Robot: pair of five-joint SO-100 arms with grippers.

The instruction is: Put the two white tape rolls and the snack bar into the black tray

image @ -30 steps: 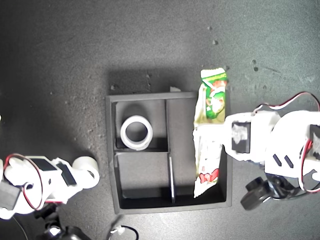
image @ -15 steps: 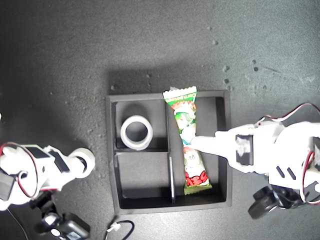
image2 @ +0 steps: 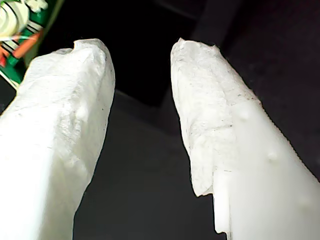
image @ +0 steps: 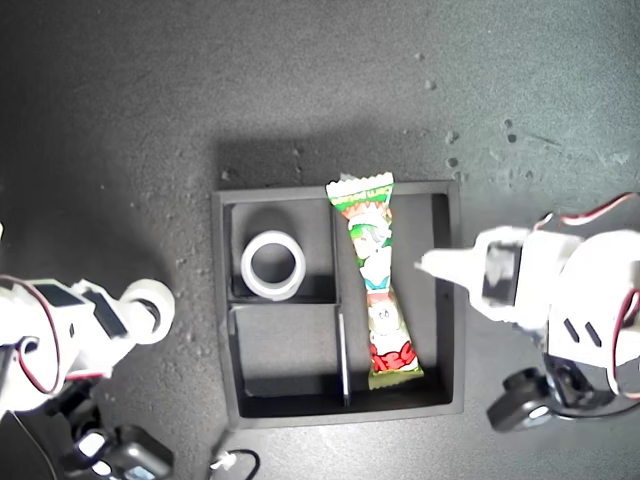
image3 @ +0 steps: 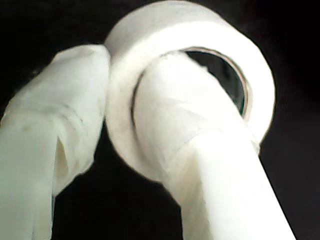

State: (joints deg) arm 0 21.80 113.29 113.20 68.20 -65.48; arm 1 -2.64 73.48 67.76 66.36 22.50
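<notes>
**Snack bar down in the long compartment; first gripper backs off**

Since half a second ago my first gripper (image: 425, 264) has pulled away from the snack bar (image: 375, 275) toward 3 o'clock in the exterior view, its tip now over the tray's wall on that side instead of touching the wrapper. My second gripper (image: 150, 308) has drifted slightly toward 9 o'clock with its roll.

The bench (image: 300, 90) is a dark, matte, speckled surface with small crumbs and specks scattered toward 1 o'clock. Little of the room shows beyond it.

The black tray (image: 222, 300) sits mid-frame. The snack bar lies lengthwise in the long compartment, one green end resting on the 12 o'clock wall. The larger white tape roll (image: 273, 264) lies flat in the small compartment toward 11 o'clock of the tray. The other small compartment holds nothing I can see.

In the first wrist view the jaws stand apart with nothing between them. In the second wrist view the jaws are clamped on the smaller white tape roll (image3: 190, 75), one finger (image3: 190, 150) through its open centre, outside the tray at 9 o'clock.
</notes>
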